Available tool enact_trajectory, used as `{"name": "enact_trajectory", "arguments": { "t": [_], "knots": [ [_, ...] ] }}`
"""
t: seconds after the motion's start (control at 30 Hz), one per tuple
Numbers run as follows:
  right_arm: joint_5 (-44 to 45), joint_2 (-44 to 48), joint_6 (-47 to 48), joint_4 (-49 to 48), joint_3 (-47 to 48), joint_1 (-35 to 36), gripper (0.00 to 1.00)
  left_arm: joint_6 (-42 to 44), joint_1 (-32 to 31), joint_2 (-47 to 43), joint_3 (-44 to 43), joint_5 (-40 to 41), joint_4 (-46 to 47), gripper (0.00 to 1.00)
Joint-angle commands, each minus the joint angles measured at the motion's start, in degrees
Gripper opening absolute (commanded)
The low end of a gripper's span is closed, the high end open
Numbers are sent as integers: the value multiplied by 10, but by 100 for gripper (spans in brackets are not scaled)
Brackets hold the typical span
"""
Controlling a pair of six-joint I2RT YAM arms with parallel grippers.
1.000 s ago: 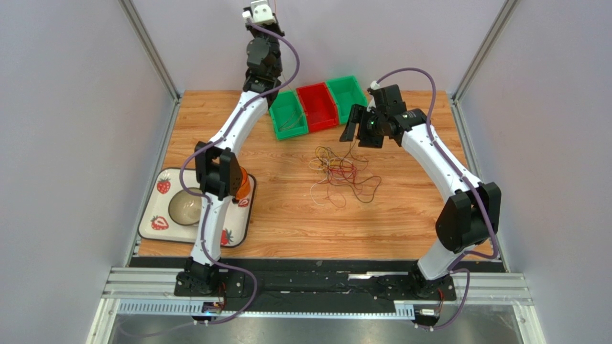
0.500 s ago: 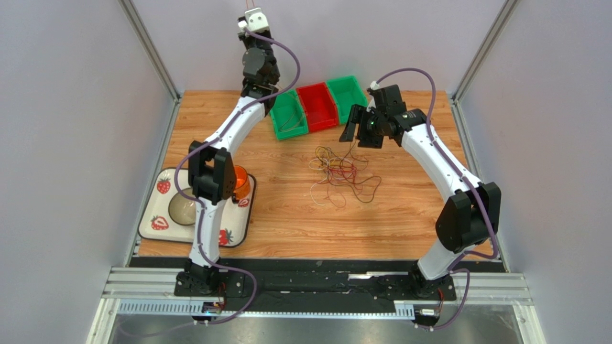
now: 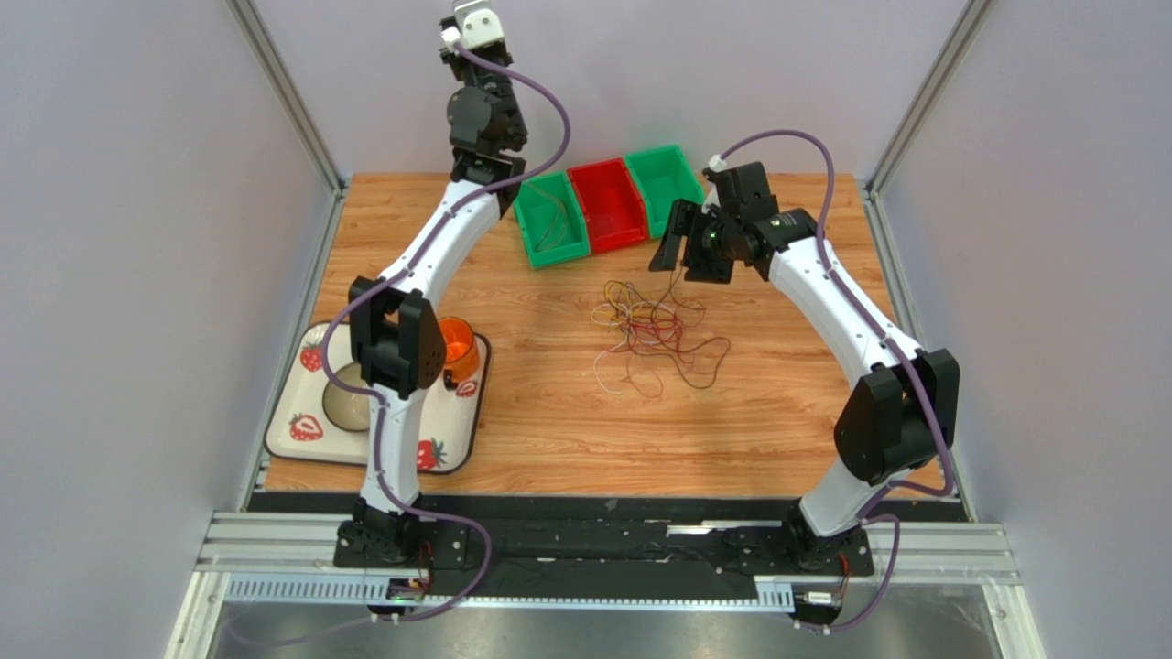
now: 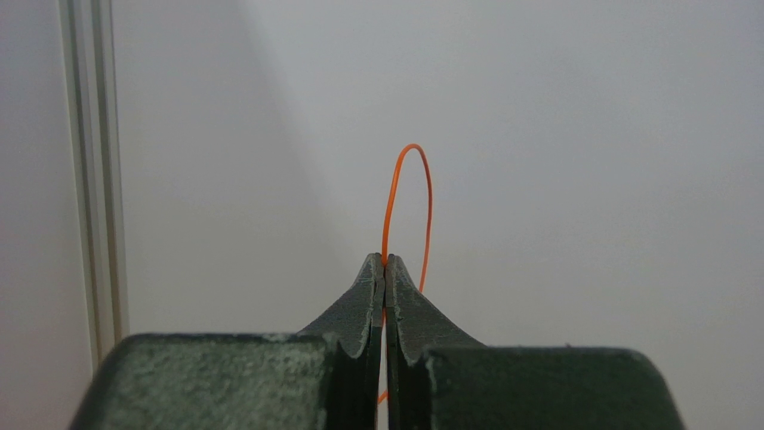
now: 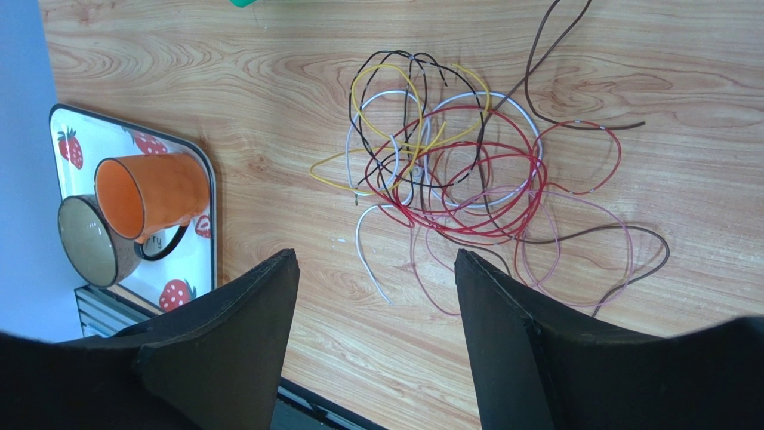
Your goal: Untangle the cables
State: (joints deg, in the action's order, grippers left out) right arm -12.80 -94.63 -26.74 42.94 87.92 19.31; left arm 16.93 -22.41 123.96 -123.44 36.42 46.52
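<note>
The cables (image 3: 651, 330) lie in a loose tangle of red, yellow, brown, black and whitish wires on the wooden table, also seen in the right wrist view (image 5: 448, 170). My left gripper (image 3: 468, 21) is raised high at the back, near the wall. In the left wrist view it (image 4: 386, 260) is shut on a thin orange wire (image 4: 408, 193) that loops above the tips. My right gripper (image 3: 684, 247) hangs open and empty above the far edge of the tangle; in its own view (image 5: 374, 260) the jaws are wide apart with wires between and ahead of them.
Three bins stand at the back: green (image 3: 552, 220), red (image 3: 610, 203), green (image 3: 666, 186). A strawberry tray (image 3: 296, 412) at the left front holds a bowl (image 3: 351, 398) and an orange cup (image 3: 458, 350). Frame posts flank the table.
My left gripper has moved up and to the left along the back wall with the orange wire in it. The right arm and the tangle have not moved.
</note>
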Motion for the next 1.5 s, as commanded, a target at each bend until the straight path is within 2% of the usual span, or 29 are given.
{"name": "enact_trajectory", "arguments": {
  "t": [0.0, 0.23, 0.4, 0.5, 0.7, 0.87, 0.93, 1.07, 1.17, 1.2, 1.23, 1.3, 1.33, 1.37, 1.4, 1.47],
  "knots": [
    [-14, -3, -4, -19, -3, -2, 69, 14, 0, -7, -26, -21, -22, 0],
    [-9, 1, -2, -19, -6, -3, 69, -78, -5, 14, -17, -50, -91, 0],
    [-9, 1, -2, -18, -6, -3, 69, -43, -37, 21, 11, -16, -61, 0],
    [-10, 1, -2, -19, -7, -3, 69, -44, -47, 14, 49, -9, -56, 0],
    [-13, 2, -2, -22, -10, -4, 69, -123, -49, -22, 136, 6, -100, 0],
    [-17, 3, -5, -26, -13, -4, 69, -170, -49, -43, 145, 25, -217, 0],
    [-18, 4, -6, -26, -13, -4, 69, -231, -48, -50, 128, 15, -314, 0],
    [-20, 3, -7, -28, -13, -4, 69, -306, -48, -67, 123, -59, -406, 0],
    [-23, 6, -8, -29, -15, -4, 69, -343, -40, -29, 90, -120, -458, 0],
    [-24, 8, -9, -32, -18, -4, 69, -354, -35, -12, 48, -194, -463, 0],
    [-27, 9, -9, -33, -19, -4, 69, -363, -26, 7, 21, -226, -494, 0],
    [-27, 12, -9, -33, -20, -4, 69, -415, -15, 59, -52, -273, -554, 0],
    [-25, 15, -8, -32, -21, -4, 69, -446, -1, 68, -55, -278, -557, 0],
    [-23, 16, -7, -31, -21, -4, 69, -487, 10, 61, -38, -289, -497, 0],
    [-22, 17, -6, -30, -22, -4, 69, -572, 20, 51, 34, -321, -441, 0],
    [-21, 19, -5, -29, -21, -4, 69, -654, 48, 31, 99, -326, -341, 0]
  ]
}}
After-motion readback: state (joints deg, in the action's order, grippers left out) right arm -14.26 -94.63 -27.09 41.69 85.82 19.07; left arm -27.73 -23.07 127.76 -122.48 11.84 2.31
